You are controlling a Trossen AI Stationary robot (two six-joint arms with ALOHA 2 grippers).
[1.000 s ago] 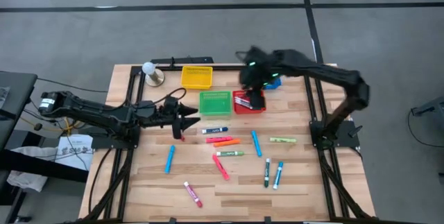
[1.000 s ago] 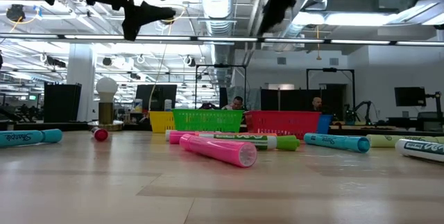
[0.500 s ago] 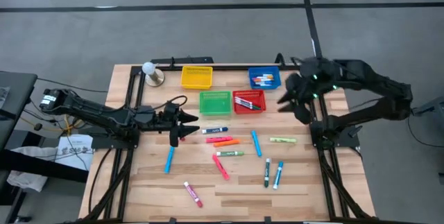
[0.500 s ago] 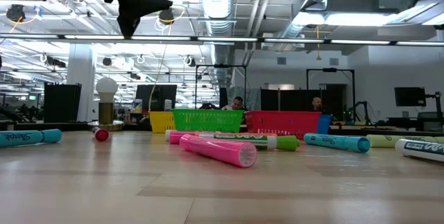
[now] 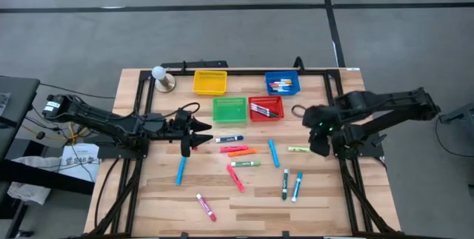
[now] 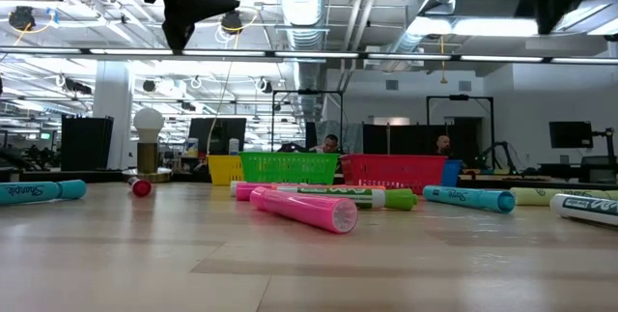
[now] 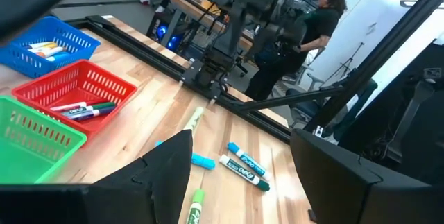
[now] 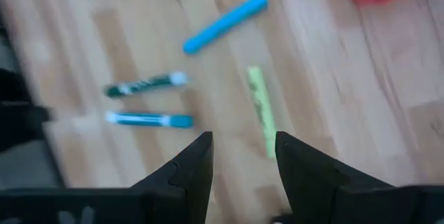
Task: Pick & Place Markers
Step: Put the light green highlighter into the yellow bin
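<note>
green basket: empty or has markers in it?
Looks empty. In the high view the green basket shows only green mesh inside, while the red basket beside it and the blue basket hold markers.

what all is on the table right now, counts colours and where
yellow basket: one, back row, looks empty
blue basket: one, back row, markers inside
green basket: one, middle, beside the red one
red basket: one, middle, markers inside
loose markers: about eleven on the wood in front of the baskets; blue, pink, orange, green, yellow-green
white bulb on a stand: one, back left corner
small red ball: one, left side, seen in the low view
people: at least one standing beyond the table
left tool: open, above the table left of the loose markers
right tool: open, empty, over the yellow-green marker on the right side
</note>
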